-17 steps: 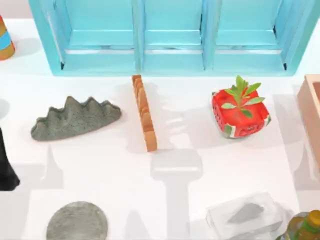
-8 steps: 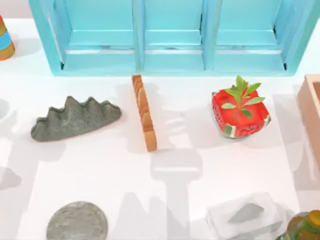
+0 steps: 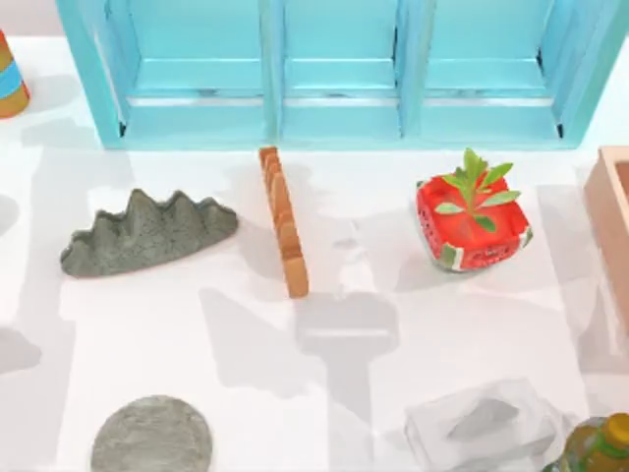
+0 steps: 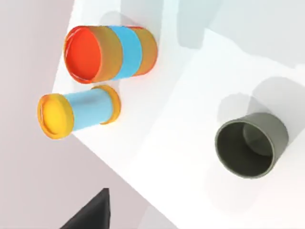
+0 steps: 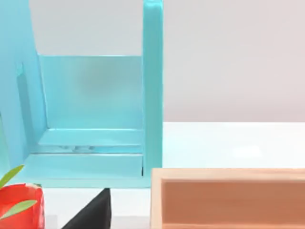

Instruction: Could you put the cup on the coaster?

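One cup (image 4: 251,150), dull grey-green, upright and empty on the white table (image 3: 246,334), near a striped orange-and-blue cup (image 4: 110,53) and a yellow-capped blue cylinder (image 4: 78,116), seen from the left wrist camera above; whether either arm's fingers are parted or closed cannot be told. One coaster (image 3: 151,437), speckled grey, flat at the top view's lower left, unoccupied. Recommended handling: centre the left arm over the rim, descend straight, grip one wall firmly, avoid nudging the striped neighbours.

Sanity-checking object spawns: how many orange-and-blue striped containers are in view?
2, both in the left wrist view: a wider open striped cup and a narrower striped cylinder next to it, near the table's edge, apart from the grey cup. Others may be out of frame.
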You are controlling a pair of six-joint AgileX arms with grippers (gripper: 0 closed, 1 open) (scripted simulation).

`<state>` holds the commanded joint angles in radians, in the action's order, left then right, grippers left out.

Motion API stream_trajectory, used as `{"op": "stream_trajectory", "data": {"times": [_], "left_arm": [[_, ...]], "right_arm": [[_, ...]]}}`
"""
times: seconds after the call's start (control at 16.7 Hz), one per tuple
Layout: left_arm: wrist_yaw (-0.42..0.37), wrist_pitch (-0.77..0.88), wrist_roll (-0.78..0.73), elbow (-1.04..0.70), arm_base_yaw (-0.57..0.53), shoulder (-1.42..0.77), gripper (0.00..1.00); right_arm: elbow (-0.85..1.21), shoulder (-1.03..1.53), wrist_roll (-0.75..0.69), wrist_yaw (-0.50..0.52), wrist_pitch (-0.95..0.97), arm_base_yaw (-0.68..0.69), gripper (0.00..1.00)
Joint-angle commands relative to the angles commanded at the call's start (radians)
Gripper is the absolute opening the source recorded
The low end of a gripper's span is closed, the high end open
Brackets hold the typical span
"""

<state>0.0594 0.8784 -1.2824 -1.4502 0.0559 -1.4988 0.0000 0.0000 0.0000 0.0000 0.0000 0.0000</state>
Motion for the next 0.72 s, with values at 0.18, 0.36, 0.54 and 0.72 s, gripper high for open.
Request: {"op": "stream_trajectory", "data": {"times": [0.18,0.36,0.54,0.72], "left_arm": [[-0.003,0.184,-0.204,-0.225,0.041,-0.255,1.00],[-0.016,0.343,-0.366,-0.410,0.091,-0.461,1.00],[-0.036,0.466,-0.484,-0.561,0.142,-0.622,1.00],[-0.055,0.546,-0.550,-0.655,0.182,-0.720,1.00]], "right_arm": [[0.000,0.000,0.000,0.000,0.000,0.000,1.00],[0.000,0.000,0.000,0.000,0.000,0.000,1.00],[0.000,0.000,0.000,0.000,0.000,0.000,1.00],[0.000,0.000,0.000,0.000,0.000,0.000,1.00]]}}
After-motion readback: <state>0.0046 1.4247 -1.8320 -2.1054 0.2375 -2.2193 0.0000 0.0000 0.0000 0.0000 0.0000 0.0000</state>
